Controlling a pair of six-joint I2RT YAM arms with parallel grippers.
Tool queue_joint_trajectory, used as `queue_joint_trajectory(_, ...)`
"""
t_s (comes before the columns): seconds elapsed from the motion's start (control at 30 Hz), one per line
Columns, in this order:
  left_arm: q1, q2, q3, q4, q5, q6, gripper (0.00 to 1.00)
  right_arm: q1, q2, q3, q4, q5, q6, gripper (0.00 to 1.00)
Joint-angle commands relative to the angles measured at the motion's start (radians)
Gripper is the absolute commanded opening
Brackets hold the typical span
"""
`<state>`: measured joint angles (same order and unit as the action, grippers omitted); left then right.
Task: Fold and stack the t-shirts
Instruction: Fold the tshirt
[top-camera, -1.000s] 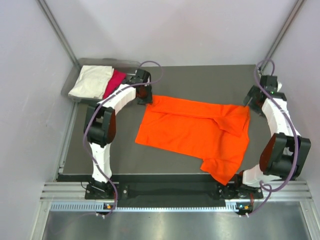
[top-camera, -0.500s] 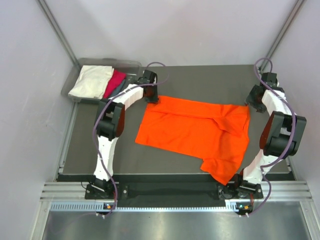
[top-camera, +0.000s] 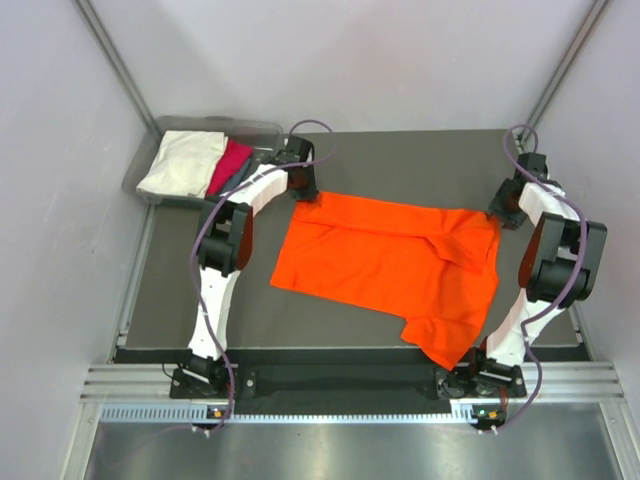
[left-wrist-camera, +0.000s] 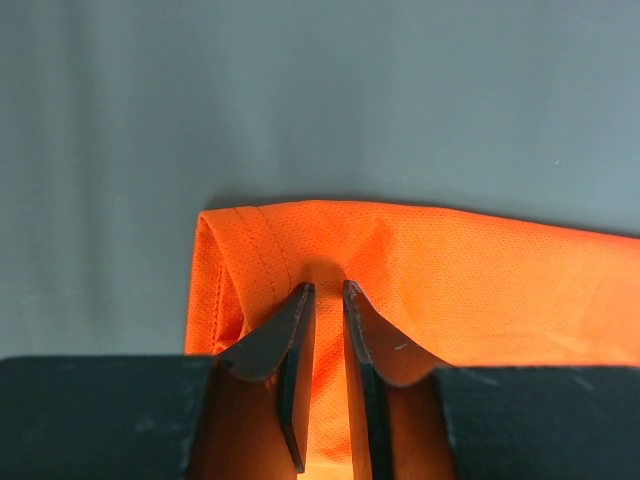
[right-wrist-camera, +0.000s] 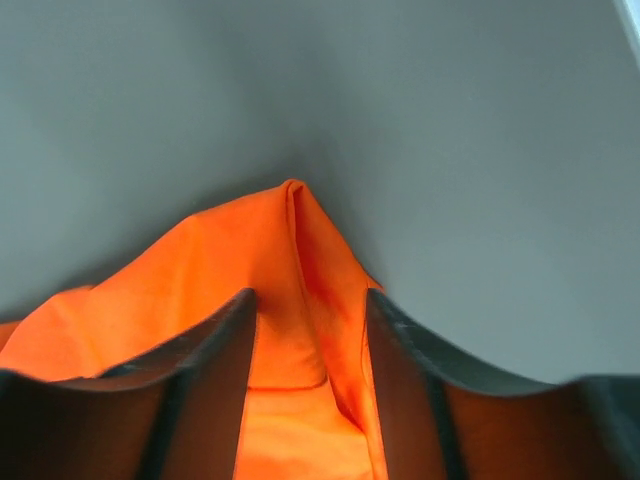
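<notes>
Both grippers have moved in onto the far corners of the bright orange cloth t-shirt (top-camera: 390, 265) spread flat on the dark grey table (top-camera: 420, 160), where the left gripper (left-wrist-camera: 325, 290) is nearly closed over its far-left hem and the right gripper (right-wrist-camera: 308, 295) stands parted astride its far-right corner.

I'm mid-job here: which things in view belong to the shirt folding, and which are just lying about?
Part of the job: orange t-shirt, spread out; cream-white shirt and magenta shirt, far left; left pincer, nearly closed over the orange t-shirt's corner; right pincer, straddling another corner.
Just lying about: grey plastic bin holding those two shirts; table.
</notes>
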<state>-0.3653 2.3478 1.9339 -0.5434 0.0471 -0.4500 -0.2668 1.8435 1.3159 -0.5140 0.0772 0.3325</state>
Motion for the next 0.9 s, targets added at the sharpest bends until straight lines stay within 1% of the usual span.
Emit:
queue_joint_trajectory(0.0,0.011,0.044,-0.013,-0.033,-0.004,-0.015,0.23,-0.023,0.025,0.0,0.055,-0.025,0.031,0.44)
queue_joint_trajectory(0.1,0.014,0.053,-0.006,-0.047,-0.018,-0.012,0.22,-0.028,0.039,0.003,0.068,-0.014,0.034,0.32)
queue_joint_trajectory(0.13,0.015,0.051,-0.012,-0.046,-0.026,-0.01,0.22,-0.031,0.04,0.005,0.072,0.011,0.037,0.21)
queue_joint_trajectory(0.23,0.017,0.048,-0.016,-0.041,-0.038,-0.006,0.22,-0.046,0.04,0.016,0.048,0.11,0.049,0.01)
queue_joint_trajectory(0.3,0.017,0.056,-0.018,-0.029,-0.039,-0.001,0.22,-0.048,0.037,0.009,0.048,0.162,0.053,0.0)
queue_joint_trajectory(0.47,0.02,0.08,0.019,-0.026,-0.039,0.019,0.22,-0.049,0.083,0.034,0.092,0.107,0.046,0.0)
queue_joint_trajectory(0.5,0.02,0.085,0.031,-0.024,-0.085,0.031,0.22,-0.048,0.098,0.066,0.089,0.102,0.045,0.0)
queue_joint_trajectory(0.67,0.025,0.097,0.06,0.005,-0.124,0.051,0.24,-0.042,0.154,0.132,0.114,0.073,0.054,0.0)
queue_joint_trajectory(0.73,0.026,0.111,0.106,0.005,-0.138,0.062,0.24,-0.031,0.184,0.187,0.114,0.075,0.045,0.0)
queue_joint_trajectory(0.77,0.026,0.111,0.118,0.014,-0.141,0.065,0.27,-0.025,0.195,0.212,0.109,0.073,0.04,0.0)
queue_joint_trajectory(0.87,0.026,0.104,0.172,0.037,-0.138,0.073,0.32,-0.009,0.244,0.305,0.095,0.072,0.025,0.0)
